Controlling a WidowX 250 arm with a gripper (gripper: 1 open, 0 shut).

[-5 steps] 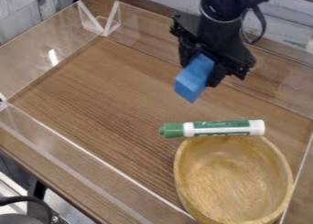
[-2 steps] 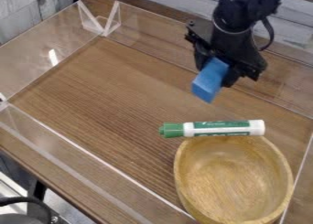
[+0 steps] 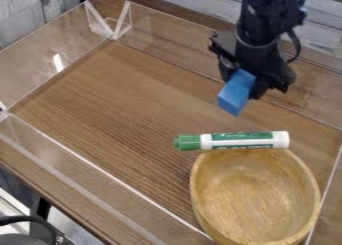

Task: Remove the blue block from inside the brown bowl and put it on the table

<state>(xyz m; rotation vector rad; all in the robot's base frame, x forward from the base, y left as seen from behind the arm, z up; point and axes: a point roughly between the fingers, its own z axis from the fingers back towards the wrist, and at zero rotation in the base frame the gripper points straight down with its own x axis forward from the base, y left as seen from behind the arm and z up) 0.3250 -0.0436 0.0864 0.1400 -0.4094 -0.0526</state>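
Note:
The blue block (image 3: 239, 92) hangs tilted just above the table (image 3: 120, 99), held at its top end by my black gripper (image 3: 250, 73), which is shut on it. The block is up and to the left of the brown bowl (image 3: 257, 197), which sits at the front right with nothing visible inside. The block's lower corner is close to the wood surface, but I cannot tell whether it touches.
A green-and-white marker (image 3: 233, 141) lies flat between the block and the bowl's rim. Low clear acrylic walls (image 3: 54, 61) border the tabletop, with a folded clear piece (image 3: 110, 23) at the back left corner.
The gripper has carried the blue block to the right, away from the camera and lower, closer to the tabletop. Marker and bowl have not moved.

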